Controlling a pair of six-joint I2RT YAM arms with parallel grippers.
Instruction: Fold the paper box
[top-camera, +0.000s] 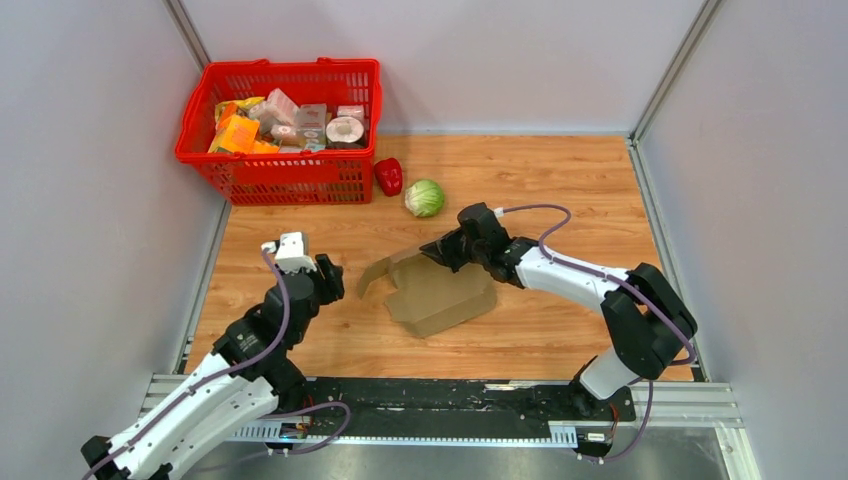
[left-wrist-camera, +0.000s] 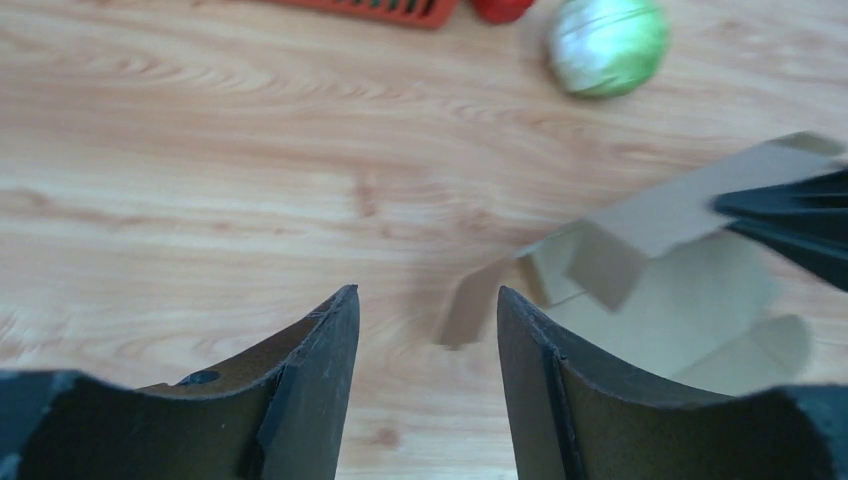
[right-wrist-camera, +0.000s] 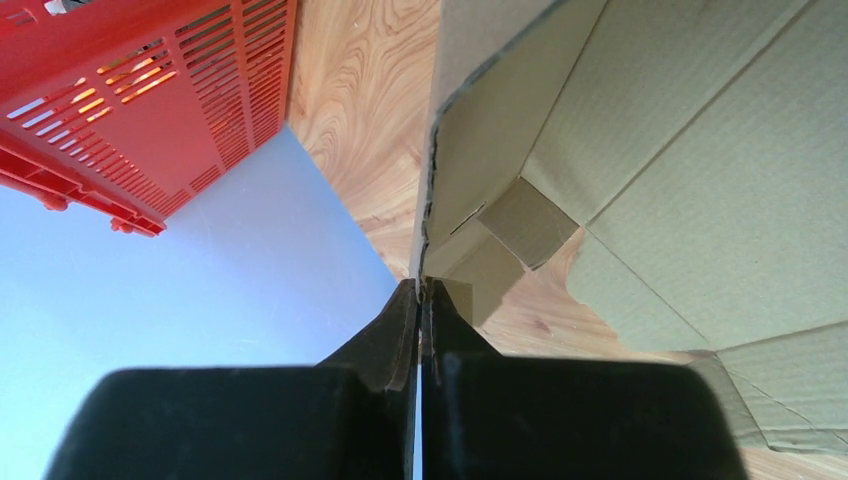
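**Right fingers pinched the box, left fingers were open**

The paper box (top-camera: 440, 292) lay near the middle of the worktop (top-camera: 560, 180). It was on the near side of the cabbage (top-camera: 424, 197) and the red pepper (top-camera: 388, 176), and well apart from the red basket (top-camera: 280, 70) in the far left corner. The box was not a box shape yet. Most of it lay low and flat, and one flap stuck out to the left.

Your right fingers (right-wrist-camera: 395, 320) were shut tight on a thin cardboard edge at the far side of the box. That side was lifted up off the wood.

Your left fingers (left-wrist-camera: 310, 370) were spread apart and held nothing. They hung over bare wood just left of the box, and the loose left flap showed just past their tips.

I think the step in hand was to stand the walls up. To do it well, you needed to hold the far edge firm with the right fingers and not tug hard, because thin cardboard can bend or slip out. The left fingers had to go to the loose left flap and push it in along its crease, slowly. You also had to watch that the box did not slide away across the smooth wood.
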